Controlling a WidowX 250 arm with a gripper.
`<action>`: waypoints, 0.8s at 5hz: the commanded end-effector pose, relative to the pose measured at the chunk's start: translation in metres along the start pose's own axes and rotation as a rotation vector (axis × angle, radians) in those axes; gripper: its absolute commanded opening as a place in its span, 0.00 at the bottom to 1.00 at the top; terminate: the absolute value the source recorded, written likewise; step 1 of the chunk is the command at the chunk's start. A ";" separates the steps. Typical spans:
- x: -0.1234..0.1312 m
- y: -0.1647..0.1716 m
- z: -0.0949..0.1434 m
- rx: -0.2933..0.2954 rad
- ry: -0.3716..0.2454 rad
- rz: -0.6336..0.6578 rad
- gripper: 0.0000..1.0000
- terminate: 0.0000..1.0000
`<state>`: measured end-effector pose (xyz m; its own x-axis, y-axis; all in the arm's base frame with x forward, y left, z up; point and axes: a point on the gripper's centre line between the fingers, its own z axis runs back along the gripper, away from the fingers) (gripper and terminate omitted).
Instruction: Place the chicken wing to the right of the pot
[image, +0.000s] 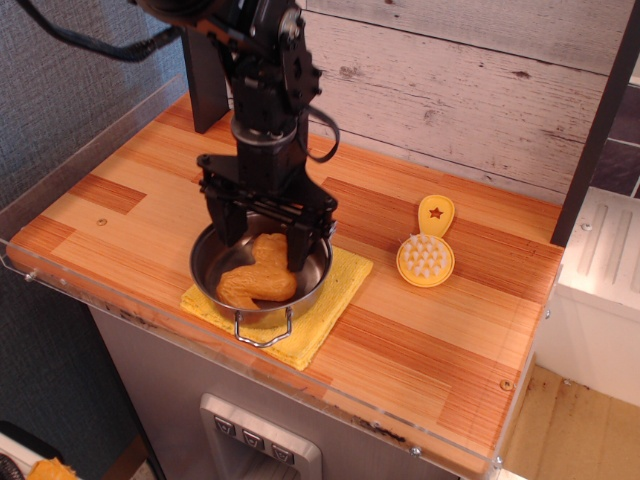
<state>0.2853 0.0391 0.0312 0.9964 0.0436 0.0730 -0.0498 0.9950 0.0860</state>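
Note:
The golden-brown chicken wing lies inside the shiny steel pot, which stands on a yellow square cloth near the table's front edge. My black gripper reaches down into the pot by the wing. Its two fingers are spread wide apart, one in the pot's left side and one in its right side. It holds nothing. A wire loop handle sticks out toward the front.
A yellow round brush with a star lies on the wooden table to the right of the pot. A clear plastic rim runs along the table's front edge. A dark post stands at the back left.

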 end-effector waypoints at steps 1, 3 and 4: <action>0.002 0.004 -0.007 0.018 0.011 -0.014 1.00 0.00; -0.001 0.000 -0.010 -0.011 0.014 -0.034 0.00 0.00; 0.003 -0.006 0.016 -0.063 -0.044 -0.022 0.00 0.00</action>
<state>0.2827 0.0280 0.0352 0.9975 0.0204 0.0680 -0.0216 0.9996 0.0171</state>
